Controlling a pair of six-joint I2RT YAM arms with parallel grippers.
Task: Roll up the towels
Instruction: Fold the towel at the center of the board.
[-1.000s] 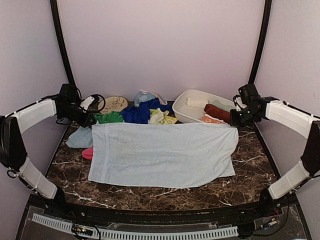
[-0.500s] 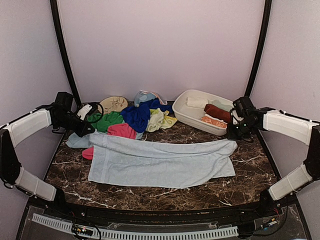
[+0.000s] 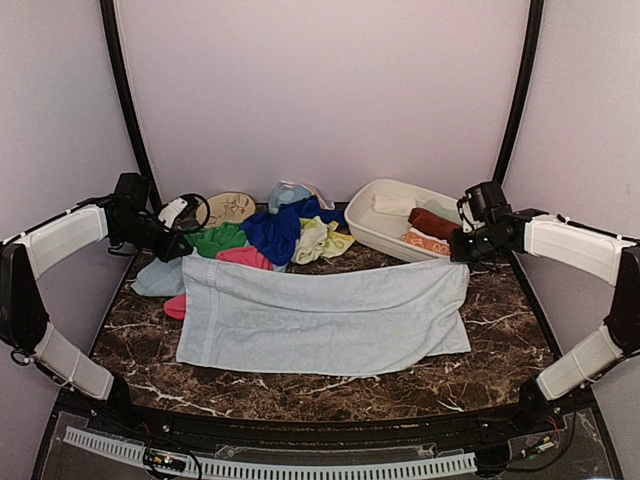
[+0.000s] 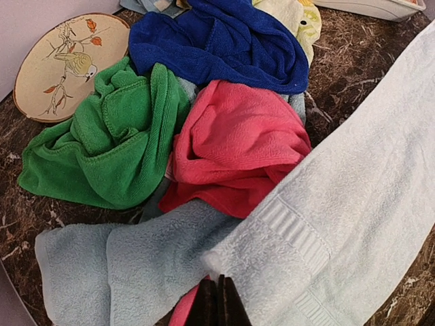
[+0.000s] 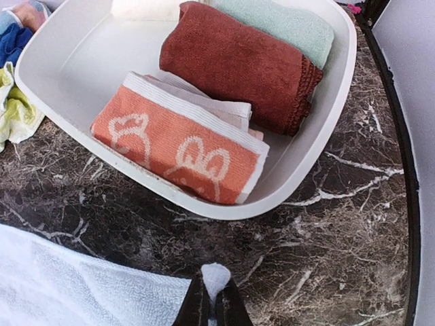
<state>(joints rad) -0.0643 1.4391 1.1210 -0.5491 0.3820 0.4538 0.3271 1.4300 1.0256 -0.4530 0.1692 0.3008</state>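
Left tool (image 3: 177,250) and right tool (image 3: 461,254) each clench a far corner of the pale blue towel (image 3: 320,315) spread on the bench (image 3: 300,385); thin pinches risk a corner slipping, skewing the roll.

Looped, matt terry cloth is seen in the pale blue towel (image 3: 320,312); a glossy, veined marble finish in the table (image 3: 505,330); smooth white plastic in the basin (image 5: 75,61).

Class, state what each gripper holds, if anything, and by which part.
Both hold the pale blue towel: the left gripper pinches its far left corner, the right gripper its far right corner.
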